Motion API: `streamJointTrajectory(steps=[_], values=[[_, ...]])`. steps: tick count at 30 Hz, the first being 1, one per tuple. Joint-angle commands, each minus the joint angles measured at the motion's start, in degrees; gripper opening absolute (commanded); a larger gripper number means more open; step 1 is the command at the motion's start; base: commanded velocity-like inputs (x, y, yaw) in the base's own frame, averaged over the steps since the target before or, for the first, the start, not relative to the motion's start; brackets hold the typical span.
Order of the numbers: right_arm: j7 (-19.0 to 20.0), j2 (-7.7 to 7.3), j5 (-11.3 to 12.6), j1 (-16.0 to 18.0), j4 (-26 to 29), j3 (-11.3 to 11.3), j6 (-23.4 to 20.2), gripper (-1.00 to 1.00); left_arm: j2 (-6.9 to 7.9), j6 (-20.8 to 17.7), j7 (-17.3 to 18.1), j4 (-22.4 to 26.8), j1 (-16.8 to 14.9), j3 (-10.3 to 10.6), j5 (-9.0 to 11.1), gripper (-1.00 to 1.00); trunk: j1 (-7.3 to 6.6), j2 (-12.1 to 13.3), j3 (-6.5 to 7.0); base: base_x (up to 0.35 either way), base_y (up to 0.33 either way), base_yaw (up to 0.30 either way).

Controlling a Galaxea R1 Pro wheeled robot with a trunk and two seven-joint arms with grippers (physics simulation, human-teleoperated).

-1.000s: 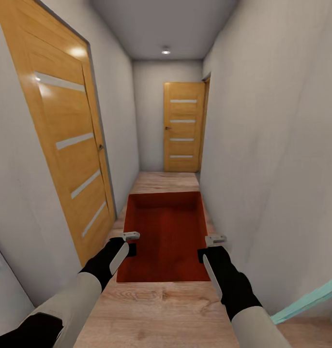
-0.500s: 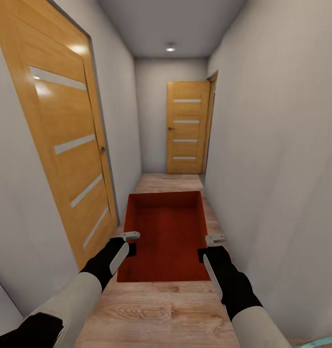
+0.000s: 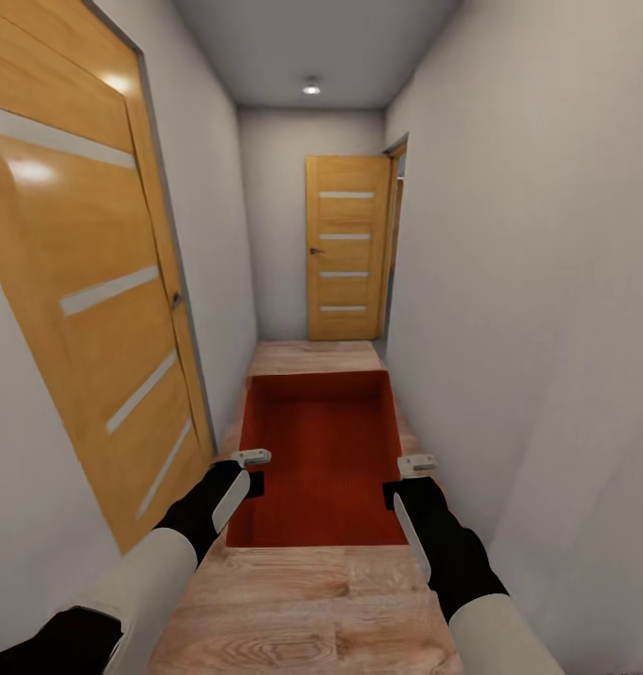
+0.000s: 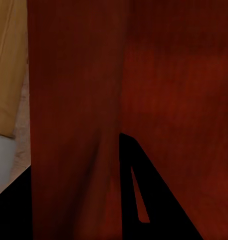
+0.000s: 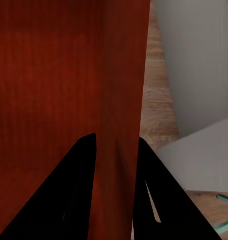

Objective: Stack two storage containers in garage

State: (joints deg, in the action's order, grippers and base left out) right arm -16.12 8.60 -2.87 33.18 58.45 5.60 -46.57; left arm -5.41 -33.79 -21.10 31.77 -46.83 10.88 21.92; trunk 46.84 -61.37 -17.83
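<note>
Storage container point(image 3: 321, 450): orange-red rectangular bin, low straight walls, flat ribbed bottom, open side up. Carried level in front of the robot, between the two arms, above the wood plank floor point(image 3: 312, 600) of a narrow hallway. No label, brand or writing can be read on it.

Left gripper point(image 3: 250, 469): at the container's left wall, about midway along it. In the left wrist view the jaws straddle that red wall point(image 4: 79, 125), one dark finger point(image 4: 148, 195) on the inner side and the other at the outer side, clamped on it.

Right gripper point(image 3: 411, 473): at the container's right wall, about midway along it. In the right wrist view two dark fingers point(image 5: 69, 195) sit on either side of the wall's edge point(image 5: 121, 150), drawn in narrowly and clamped on it.

Surroundings: plain grey-white walls point(image 3: 537, 309) on both sides; an orange wooden door point(image 3: 87, 281) with pale horizontal insets on the left wall; a second like door point(image 3: 345, 248) at the hallway's far end; one round ceiling light point(image 3: 311, 89). No writing on the doors or walls.
</note>
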Motion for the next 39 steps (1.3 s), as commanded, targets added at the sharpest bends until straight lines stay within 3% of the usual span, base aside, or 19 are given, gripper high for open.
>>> streamJointTrajectory(steps=[1,8,39], values=[[0.2,1.40,2.1,0.0,-0.1,2.0,0.3,-1.00,-1.36,0.4,0.1,0.1,0.0,-0.1,-1.6,-1.00,0.00,0.0,0.00,0.325,0.189,-0.284],[0.3,1.40,2.1,0.0,-0.1,2.0,0.3,-1.00,-1.36,0.4,0.1,0.1,0.0,-0.1,-1.6,-1.00,0.00,0.0,0.00,0.325,0.178,-0.198],[0.3,1.40,2.1,0.0,-0.1,2.0,0.3,-1.00,-1.36,0.4,0.1,0.1,0.0,-0.1,-1.6,-1.00,0.00,0.0,0.00,0.328,0.085,-0.002]])
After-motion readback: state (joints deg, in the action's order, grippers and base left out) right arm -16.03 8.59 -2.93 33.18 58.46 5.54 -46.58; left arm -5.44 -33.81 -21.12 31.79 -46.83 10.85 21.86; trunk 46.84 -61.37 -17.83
